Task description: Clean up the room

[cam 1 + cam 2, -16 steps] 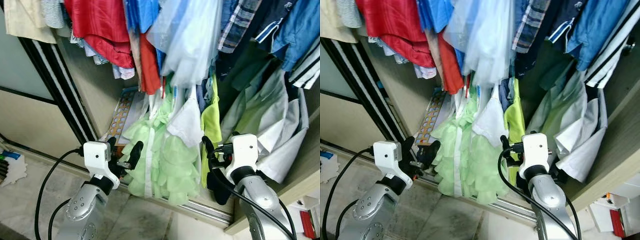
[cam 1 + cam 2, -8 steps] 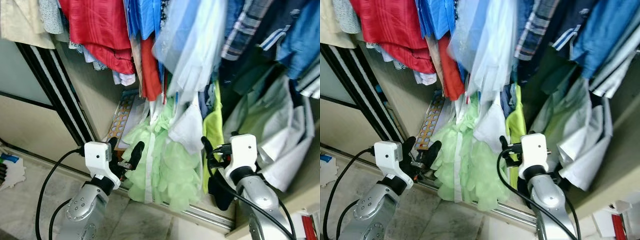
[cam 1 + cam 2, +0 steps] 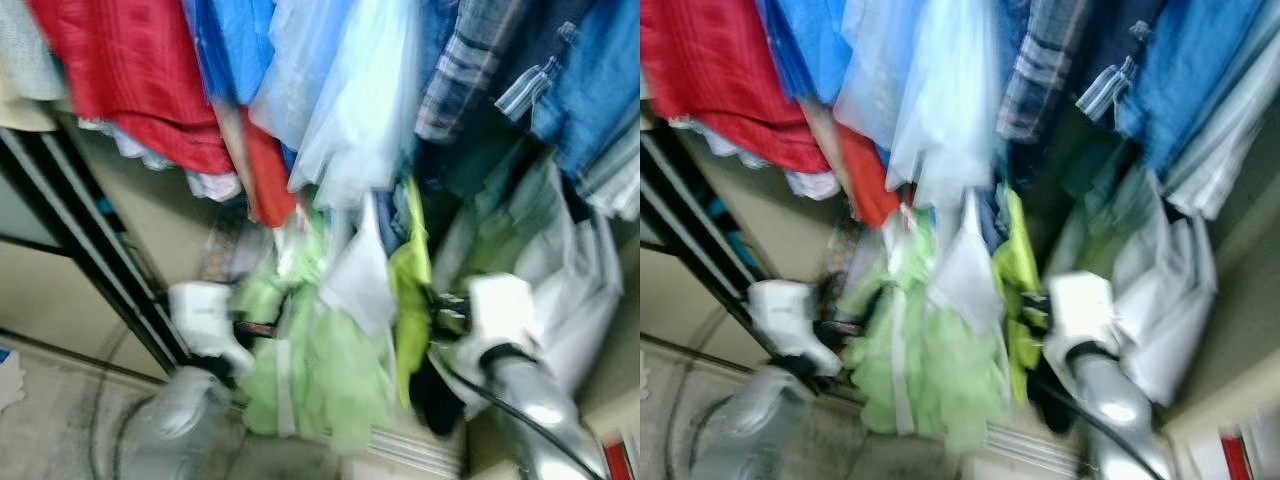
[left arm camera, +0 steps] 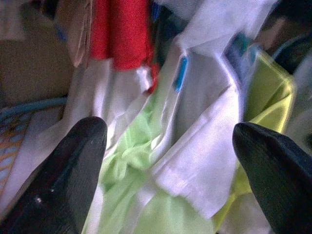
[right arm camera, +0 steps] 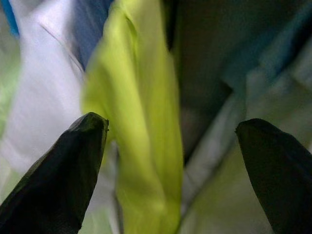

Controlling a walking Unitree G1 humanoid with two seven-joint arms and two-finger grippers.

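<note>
My arms are silver metal, rounded, each ending in a white boxy wrist block; all of it smears in the blurred head views. A black cable (image 3: pixel 520 415) runs along my right arm behind the block. Ahead of each block sit two long black fingers: my left gripper (image 4: pixel 170 161) and right gripper (image 5: pixel 170 161) both have matte, rounded, faintly textured tips.
</note>
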